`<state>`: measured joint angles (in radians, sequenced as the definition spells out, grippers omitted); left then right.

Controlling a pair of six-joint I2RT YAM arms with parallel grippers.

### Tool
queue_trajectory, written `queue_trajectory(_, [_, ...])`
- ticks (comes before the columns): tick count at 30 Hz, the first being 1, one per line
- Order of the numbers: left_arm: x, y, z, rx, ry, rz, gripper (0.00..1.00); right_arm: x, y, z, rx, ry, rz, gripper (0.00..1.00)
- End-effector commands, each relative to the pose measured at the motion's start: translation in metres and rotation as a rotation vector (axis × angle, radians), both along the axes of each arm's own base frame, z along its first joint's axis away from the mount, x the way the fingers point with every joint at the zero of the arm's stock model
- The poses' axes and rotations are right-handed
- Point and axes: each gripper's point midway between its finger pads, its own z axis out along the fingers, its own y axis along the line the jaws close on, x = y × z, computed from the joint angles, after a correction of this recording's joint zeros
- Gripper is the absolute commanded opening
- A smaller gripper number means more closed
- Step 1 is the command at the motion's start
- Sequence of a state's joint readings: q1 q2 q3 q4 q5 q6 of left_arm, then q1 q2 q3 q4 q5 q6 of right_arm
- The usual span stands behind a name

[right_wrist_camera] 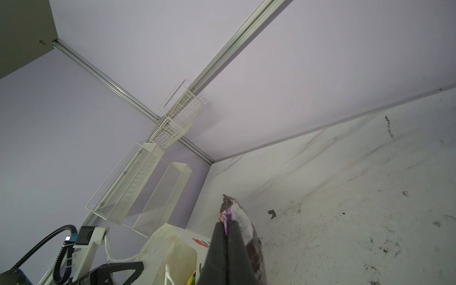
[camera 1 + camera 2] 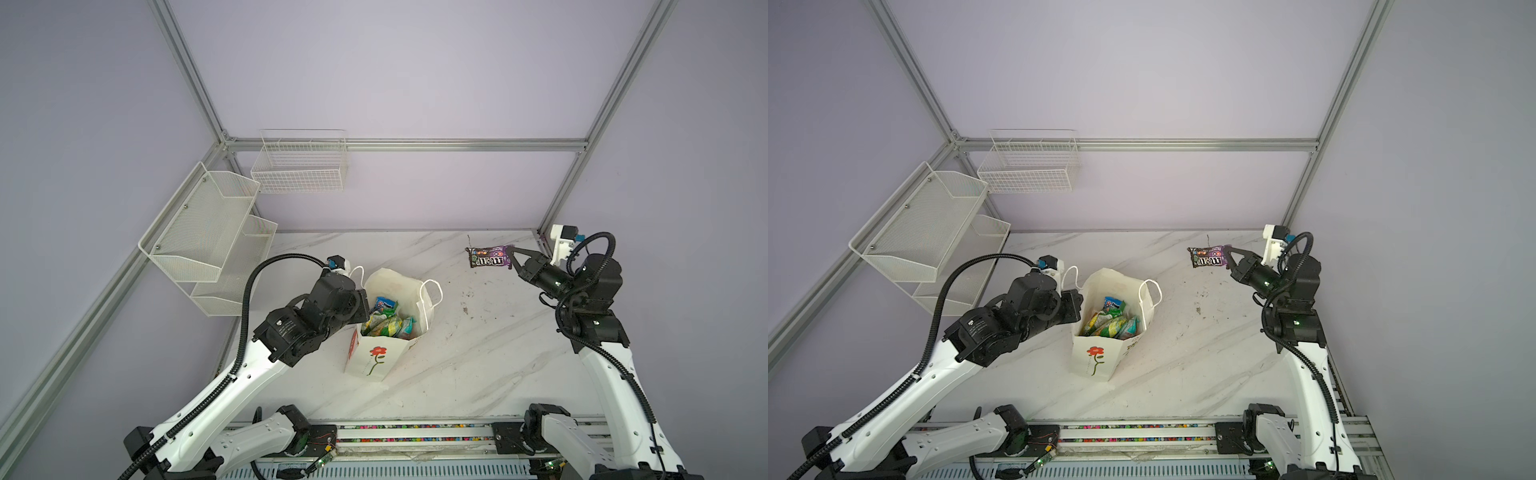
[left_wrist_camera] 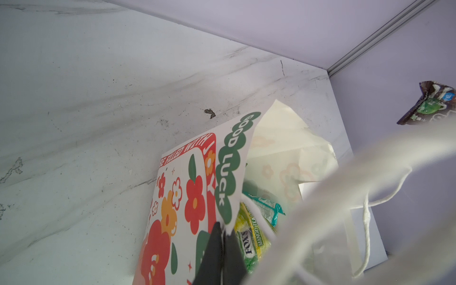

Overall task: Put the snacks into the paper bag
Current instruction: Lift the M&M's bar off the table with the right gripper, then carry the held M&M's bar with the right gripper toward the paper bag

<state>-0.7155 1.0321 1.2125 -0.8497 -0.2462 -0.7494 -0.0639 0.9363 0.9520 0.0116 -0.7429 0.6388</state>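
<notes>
Counting 1 paper bag (image 2: 374, 359), standing upright and open near the middle of the table (image 2: 478, 353), w/ 2 cord handles. Counting inside it at least 4 snacks in both top views: 1 blue wrapper (image 2: 384, 306), 2 green-yellow packets (image 2: 380, 326), 1 teal packet (image 2: 406, 328), all overlapping, so not being sure of more underneath. Counting 1 M&M's packet (image 2: 488, 257) outside, hanging in air over the far right part of the table, well apart from the bag. Counting 3 white baskets on the walls: 2 mesh bins (image 2: 208, 224) on the left wall, 1 wire basket (image 2: 301, 166) on the back wall. Holding L arm bent beside the bag, L gripper (image 3: 224, 232) clamping tight on the bag's left rim; hiding behind its own wrist in both top views. Holding R arm toward the far wall, R gripper (image 2: 510, 258) pinching the M&M's packet by its end, packet sticking out sideways to the left. Showing only in L wrist view: green "GOOD LUCK" label (image 3: 232, 167) and "FOX'S" lettering on a packet. Showing only in R wrist view: packet edge squeezed between the 2 dark fingers (image 1: 217, 246), no gap.
</notes>
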Motion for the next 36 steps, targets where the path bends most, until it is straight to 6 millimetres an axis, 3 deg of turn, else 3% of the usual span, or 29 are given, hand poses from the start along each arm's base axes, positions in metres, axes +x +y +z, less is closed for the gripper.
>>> queue_trajectory(1, [0.005, -0.006, 0.025, -0.081, -0.065, 0.003, 0.00, -0.012, 0.007, 0.029, 0.013, -0.080, 0.037, 0.00])
queue_trajectory(23, [0.007, -0.008, 0.025, -0.087, -0.063, 0.002, 0.00, -0.047, 0.024, 0.077, 0.048, -0.215, 0.124, 0.00])
queue_trajectory(36, [0.007, -0.009, 0.025, -0.088, -0.062, 0.001, 0.00, -0.065, 0.046, 0.096, 0.045, -0.277, 0.213, 0.00])
